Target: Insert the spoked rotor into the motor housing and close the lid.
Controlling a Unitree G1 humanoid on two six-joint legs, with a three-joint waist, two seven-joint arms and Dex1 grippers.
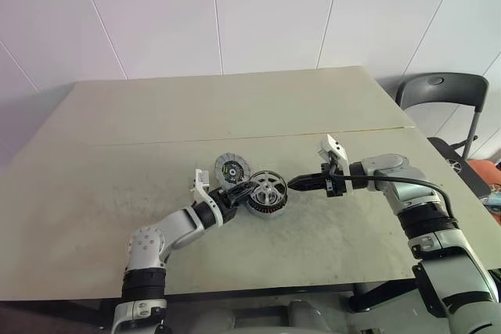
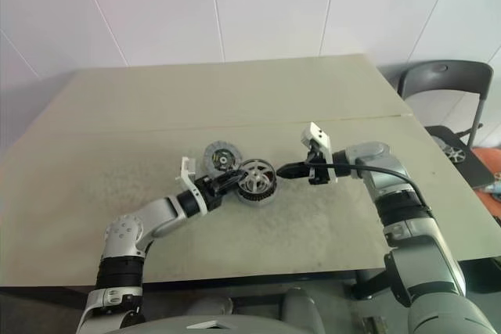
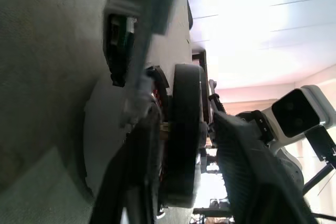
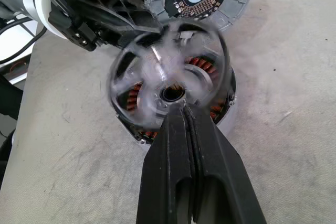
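Spoked rotor (image 1: 268, 190) sits on motor housing (image 4: 223, 109), mid-table (image 1: 117, 193); lid (image 1: 232, 169) just behind-left, w/ chair (image 1: 442, 95) far right.

The short round dark-rimmed metal motor housing (image 3: 185, 135) stands on the pale grey-green counter (image 3: 47, 77), seen edge-on, reddish-copper windings showing at its side. The left end effector (image 3: 184, 182) has its black fingers (image 3: 252, 177) either side of the drum's rim.
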